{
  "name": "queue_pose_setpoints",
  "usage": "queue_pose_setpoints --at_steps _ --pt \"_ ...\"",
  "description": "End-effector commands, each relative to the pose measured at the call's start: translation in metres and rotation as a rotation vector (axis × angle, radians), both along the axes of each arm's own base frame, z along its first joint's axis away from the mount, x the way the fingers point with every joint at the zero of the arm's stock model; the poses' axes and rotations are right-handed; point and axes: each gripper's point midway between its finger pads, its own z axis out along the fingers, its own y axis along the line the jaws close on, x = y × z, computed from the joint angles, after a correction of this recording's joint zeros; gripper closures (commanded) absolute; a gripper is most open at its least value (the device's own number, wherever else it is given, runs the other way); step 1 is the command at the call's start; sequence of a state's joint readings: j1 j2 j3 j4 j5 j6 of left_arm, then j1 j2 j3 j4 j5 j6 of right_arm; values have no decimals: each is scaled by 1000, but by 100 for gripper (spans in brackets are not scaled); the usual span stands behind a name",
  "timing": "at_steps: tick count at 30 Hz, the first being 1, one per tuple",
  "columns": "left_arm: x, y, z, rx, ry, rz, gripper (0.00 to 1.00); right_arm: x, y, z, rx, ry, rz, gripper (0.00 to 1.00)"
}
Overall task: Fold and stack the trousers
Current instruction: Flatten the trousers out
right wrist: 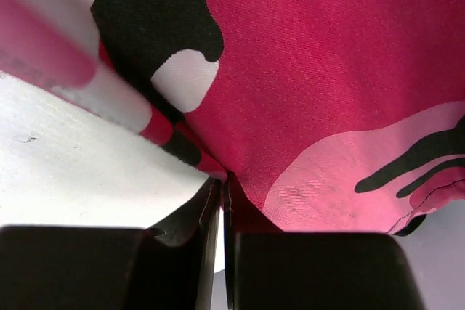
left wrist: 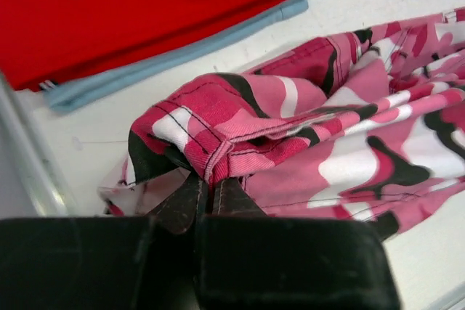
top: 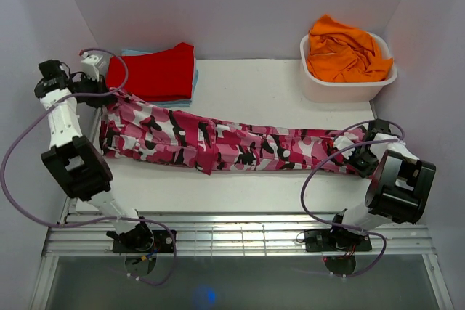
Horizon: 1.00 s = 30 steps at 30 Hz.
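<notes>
Your pink camouflage trousers lie stretched left to right across the white table. Your left gripper pinches their wider left end, and your right gripper pinches the right end. Behind them lie a folded red garment and an orange garment in a tub.

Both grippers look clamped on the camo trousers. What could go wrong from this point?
The left gripper pinches only a bunched edge of the trousers; it may slip out when lifted. The right gripper also holds just the fabric's edge, perhaps not all layers, so the fold could come out uneven. The red garment lies close to the left grip; a sweep could disturb it.
</notes>
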State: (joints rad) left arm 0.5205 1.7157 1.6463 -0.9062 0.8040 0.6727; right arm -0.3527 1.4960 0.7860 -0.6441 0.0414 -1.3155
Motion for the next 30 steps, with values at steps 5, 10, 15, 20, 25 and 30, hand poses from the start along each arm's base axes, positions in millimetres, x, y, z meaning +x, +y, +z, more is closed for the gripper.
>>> queue_pose_setpoints --at_steps 5,10,15,20,25,30 --pt "86 10 -99 -110 331 167 52 -10 1 -8 59 127 68 92" --pt "31 8 -74 -156 352 98 30 -10 10 -3 104 114 90 92" --pt "-22 12 -68 -132 362 74 28 -14 13 -3 104 99 106 92" --pt "-26 -1 -93 -220 395 76 17 -14 13 -2 98 86 113 92" --pt "4 6 -125 -256 414 149 10 -17 8 -2 73 88 119 92" --pt "29 -1 -150 -191 418 155 9 -19 9 -5 79 100 121 92"
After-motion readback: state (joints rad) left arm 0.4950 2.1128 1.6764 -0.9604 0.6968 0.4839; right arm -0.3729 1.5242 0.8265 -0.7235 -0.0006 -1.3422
